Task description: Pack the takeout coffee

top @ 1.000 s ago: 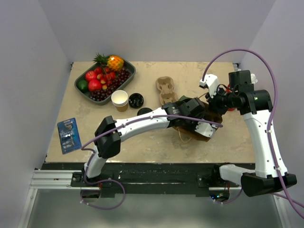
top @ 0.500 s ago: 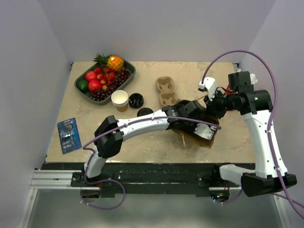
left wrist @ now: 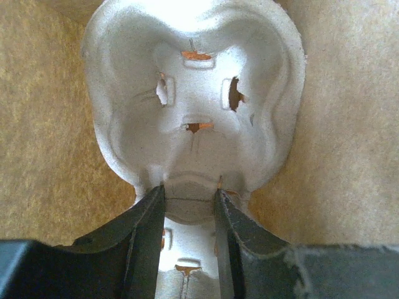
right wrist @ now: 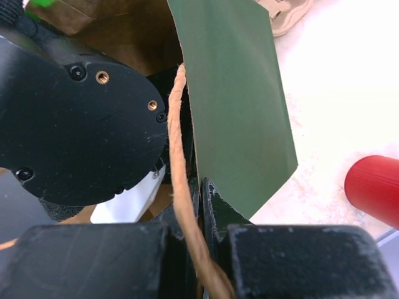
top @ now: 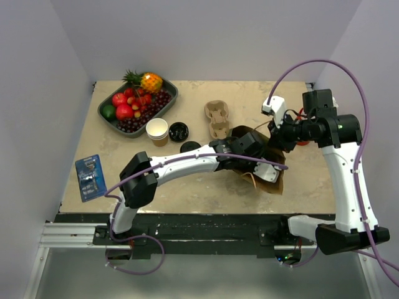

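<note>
The takeout coffee is a short stack of kraft cups (top: pixel 157 131), white inside, with two black lids (top: pixel 178 131) lying beside it on the table, left of the arms. My left gripper (left wrist: pixel 190 208) is deep inside the brown paper bag (top: pixel 273 180), shut on the middle ridge of a pulp two-cup carrier (left wrist: pixel 193 106). My right gripper (right wrist: pixel 202 187) is shut on the bag's rim (right wrist: pixel 237 93) next to its twine handle (right wrist: pixel 177 143), holding the mouth up. From above, the left gripper's fingers are hidden by the bag.
A second pulp carrier (top: pixel 217 118) lies just behind the bag. A dark tray (top: pixel 106 118) of fruit sits at the back left. A blue card (top: pixel 90 176) lies near the front left edge. A red cup (right wrist: pixel 374 190) stands close to the right gripper.
The right gripper has raised the bag's rim up and back, so the mouth stands higher. The left arm has stayed in the bag with the carrier.
</note>
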